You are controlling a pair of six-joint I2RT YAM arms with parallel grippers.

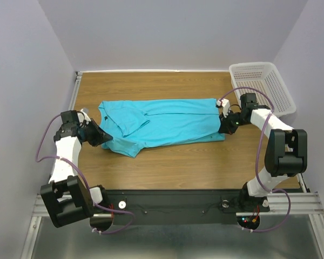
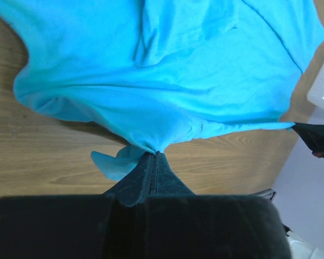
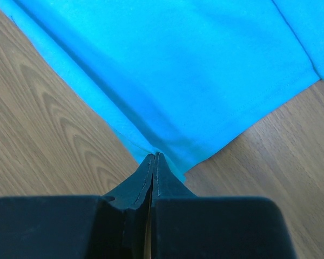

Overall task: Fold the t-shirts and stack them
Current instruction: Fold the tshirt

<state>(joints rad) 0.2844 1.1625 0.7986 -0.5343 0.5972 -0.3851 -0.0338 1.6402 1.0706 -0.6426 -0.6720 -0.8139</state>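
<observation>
T-shirt (image 1: 162, 124), plain turquoise, lies lengthwise across the middle of the wooden table (image 1: 178, 167), neck end to the left and hem end to the right.

At the left end, the left gripper (image 1: 105, 139) is raised above the table at the shirt's near-left corner. In the left wrist view its two dark fingers are pressed together with the cloth pinched between the tips. The fabric is drawn into a gathered point there, and a small flap of it pokes out just left of the fingertips. From that point creases fan out across the shirt, and the edge beside it is bunched and raised off the wood.

Across the middle, the shirt lies mostly flat, with a sleeve folded over on top of the body near the left end.

At the right end, the right gripper (image 1: 225, 125) meets the hem at its near-right corner. The right wrist view shows its jaws closed on the edge of the cloth, a shallow ridge running from the tips into the shirt.

Farther right, at the table's far-right corner, stands a white perforated basket (image 1: 262, 86), apart from the shirt.
</observation>
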